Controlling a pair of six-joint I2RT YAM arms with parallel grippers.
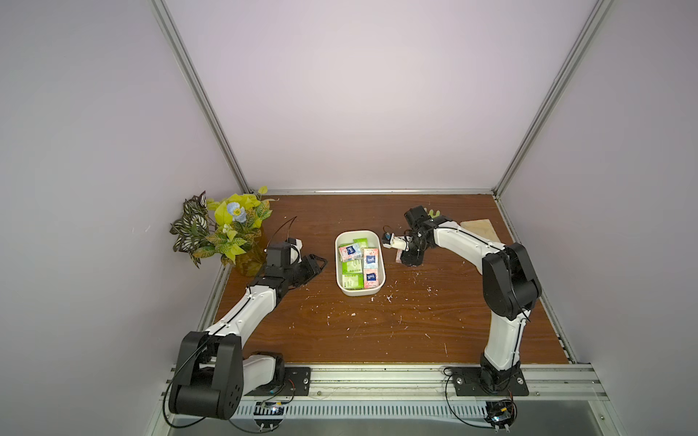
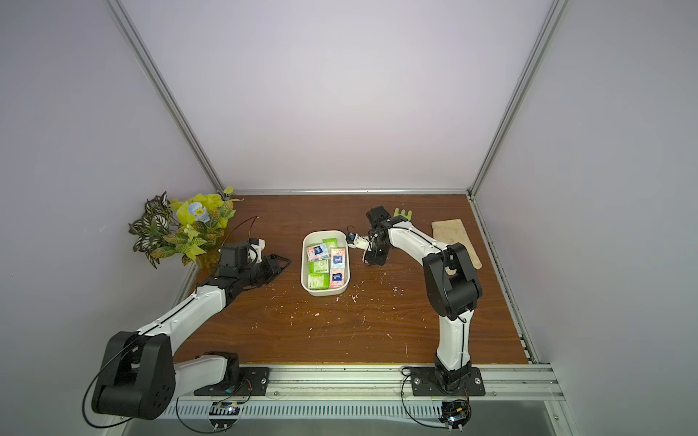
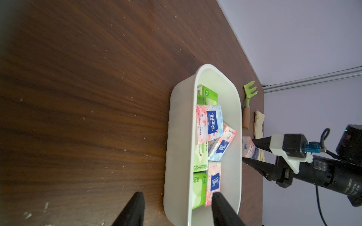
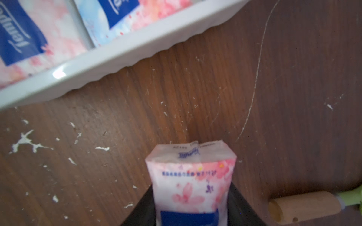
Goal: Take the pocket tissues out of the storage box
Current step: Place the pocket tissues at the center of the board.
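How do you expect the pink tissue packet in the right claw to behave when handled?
The pink packet is likely soft: it narrows where the right claw pinches it. Its folded film wrap may be slippery. Being flat-sided, it probably won't roll.

- Left arm (image 1: 241, 313) and right arm (image 1: 464, 241): white rounded links, each with a thin black line along it and small dark screws.
- Joints (image 1: 508, 279): bulky black housings; the left one has round holes in its side.
- Base plates (image 1: 298, 377): flat, black, with silver screws.
- Cables (image 1: 166, 407): thin, black, looping out from each base.
- Boards (image 1: 500, 409): small, with coloured wires, in front of each base.
- Left gripper (image 3: 177, 193): two black tapered fingers (image 3: 135, 209).
- Right gripper (image 3: 247, 149): black pointed fingers, white bracket (image 3: 282, 148), black camera box (image 3: 293, 143), blue plug (image 3: 311, 149), green light (image 3: 346, 130), and a black barrel (image 3: 323, 176) with white lettering.
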